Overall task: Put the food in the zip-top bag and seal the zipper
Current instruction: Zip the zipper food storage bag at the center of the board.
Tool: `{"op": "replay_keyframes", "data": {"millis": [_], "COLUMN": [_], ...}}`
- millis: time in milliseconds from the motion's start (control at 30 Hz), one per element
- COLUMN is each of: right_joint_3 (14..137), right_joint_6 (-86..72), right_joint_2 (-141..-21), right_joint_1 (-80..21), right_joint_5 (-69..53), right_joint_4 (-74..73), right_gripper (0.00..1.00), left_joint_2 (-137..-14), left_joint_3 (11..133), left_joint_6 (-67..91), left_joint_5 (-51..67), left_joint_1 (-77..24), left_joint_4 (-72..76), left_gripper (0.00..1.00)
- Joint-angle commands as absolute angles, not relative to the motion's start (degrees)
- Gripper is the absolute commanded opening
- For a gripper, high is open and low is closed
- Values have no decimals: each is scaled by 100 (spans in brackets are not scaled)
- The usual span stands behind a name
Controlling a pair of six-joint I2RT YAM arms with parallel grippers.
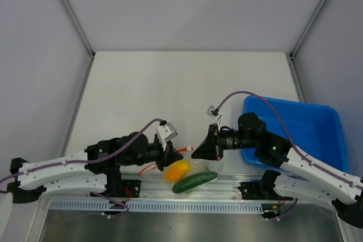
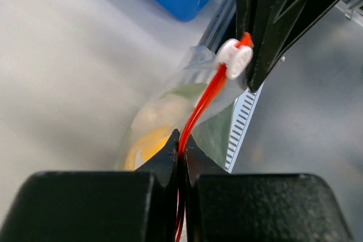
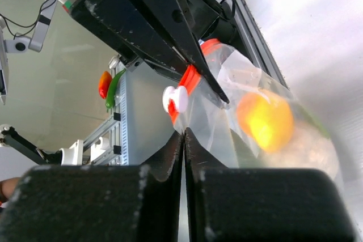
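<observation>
Left gripper [image 2: 180,141]: clamped tight on the zipper [image 2: 205,101], near one end. Right gripper [image 3: 183,137]: pinched shut on the far end, just past the white slider [image 2: 237,59]. Holding the bag [image 3: 249,157] strung between them at the table [image 1: 187,83] near edge, with fruit [image 3: 265,118], cucumber [image 1: 194,182] and leafy lump [image 2: 156,111] inside. Loading looks done; sealing in hand. Next, probably: keep strip taut, run slider full length, check no gap left.

White table [image 1: 187,77]: blue tray [image 1: 306,131] at right side; zip-top bag [image 1: 207,166] at near edge.
</observation>
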State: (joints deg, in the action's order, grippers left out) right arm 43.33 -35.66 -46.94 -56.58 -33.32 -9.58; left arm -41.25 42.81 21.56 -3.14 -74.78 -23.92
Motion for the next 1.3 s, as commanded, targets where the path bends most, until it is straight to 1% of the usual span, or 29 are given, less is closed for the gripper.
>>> {"op": "replay_keyframes", "data": {"millis": [0, 67, 100, 167, 333, 367, 433, 533, 633, 700, 733, 767, 800, 900, 933, 967, 1033, 1067, 1167, 1267], "right_joint_3": [4474, 4465, 4465, 4465, 4430, 4421, 4368, 4272, 4175, 4114, 4044, 4017, 3991, 3903, 3894, 3885, 3876, 3859, 3832, 3797], "right_joint_6": [-3375, -3322, -3296, -3217, -3120, -3111, -3059, -3015, -3129, -3164, -3190, -3199, -3199, -3243, -3261, -3252, -3261, -3261, -3243, -3243], "right_joint_2": [-4684, -4720, -4755, -4755, -4764, -4772, -4816, -4895, -5044, -5080, -5097, -5080, -5071, -5054, -5045, -5036, -5027, -5036, -5027, -5010], "right_joint_1": [-5695, -5695, -5687, -5695, -5695, -5695, -5695, -5695, -5704, -5695, -5704, -5704, -5704, -5713, -5704, -5713, -5713, -5704, -5722, -5765], "right_joint_5": [-3428, -3515, -3507, -3455, -3471, -3515, -3533, -3673, -3981, -4095, -4122, -4079, -4026, -4025, -3982, -3955, -3964, -3981, -3955, -3955], "right_joint_4": [-888, -853, -853, -844, -625, -554, -387, -71, 465, 719, 764, 817, 826, 922, 914, 871, 844, 826, 765, 773], "right_gripper": [8, 15, 22, 29, 34, 38, 39, 37, 33, 22, 10, 4, 0, 0, 0, 0, 0, 0, 0, 0], "left_joint_2": [-4026, -3956, -3929, -3894, -3797, -3788, -3736, -3683, -3630, -3604, -3560, -3560, -3551, -3559, -3551, -3516, -3437, -3367, -3296, -3348], "left_joint_3": [4298, 4245, 4245, 4219, 4157, 4131, 4105, 4043, 4025, 4025, 4025, 4017, 4034, 4104, 4122, 4174, 4219, 4245, 4403, 4631], "left_joint_6": [2127, 2083, 2074, 2083, 2127, 2153, 2171, 2197, 2215, 2224, 2224, 2215, 2215, 2197, 2223, 2258, 2311, 2364, 2408, 2365], "left_joint_5": [-352, -168, -89, 182, 378, 439, 544, 676, 747, 765, 756, 747, 738, 686, 538, 449, 335, 203, 27, 52], "left_joint_1": [-7497, -7497, -7497, -7497, -7497, -7506, -7497, -7497, -7497, -7497, -7497, -7497, -7497, -7506, -7497, -7506, -7506, -7497, -7497, -7497], "left_joint_4": [-2461, -2391, -2304, -2207, -2092, -2074, -1995, -1934, -1951, -1977, -2004, -2021, -2048, -2162, -2206, -2250, -2233, -2215, -2145, -2074], "left_gripper": [1, 1, 1, 1, 0, 0, 1, 1, 1, 1, 1, 0, 1, 2, 8, 28, 42, 52, 58, 58]}}
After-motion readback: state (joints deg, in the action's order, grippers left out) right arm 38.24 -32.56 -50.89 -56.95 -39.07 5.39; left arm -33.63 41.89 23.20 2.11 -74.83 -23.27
